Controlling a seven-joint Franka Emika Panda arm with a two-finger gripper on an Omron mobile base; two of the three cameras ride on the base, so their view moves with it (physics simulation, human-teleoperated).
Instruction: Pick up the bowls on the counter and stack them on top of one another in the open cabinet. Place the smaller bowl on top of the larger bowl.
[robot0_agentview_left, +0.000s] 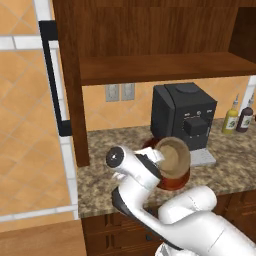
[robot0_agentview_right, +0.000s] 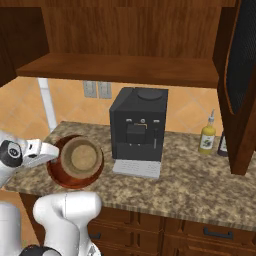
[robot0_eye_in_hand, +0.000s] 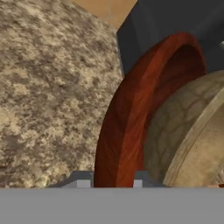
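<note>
The larger bowl, glossy reddish-brown, has its rim between my fingertips at the bottom of the hand view. My gripper is shut on that rim. The smaller bowl, pale tan, sits inside the larger bowl. From the left base, the smaller bowl faces the camera above the red rim of the larger bowl, with the gripper at their left side. From the right base, the larger bowl holds the smaller bowl over the counter, with the gripper at its left rim. The open cabinet is above.
A black coffee machine stands on the counter just behind the bowls, under the cabinet shelf. Two bottles stand at the back right. An open cabinet door juts out on the right. An open cabinet door with a black handle is on the left.
</note>
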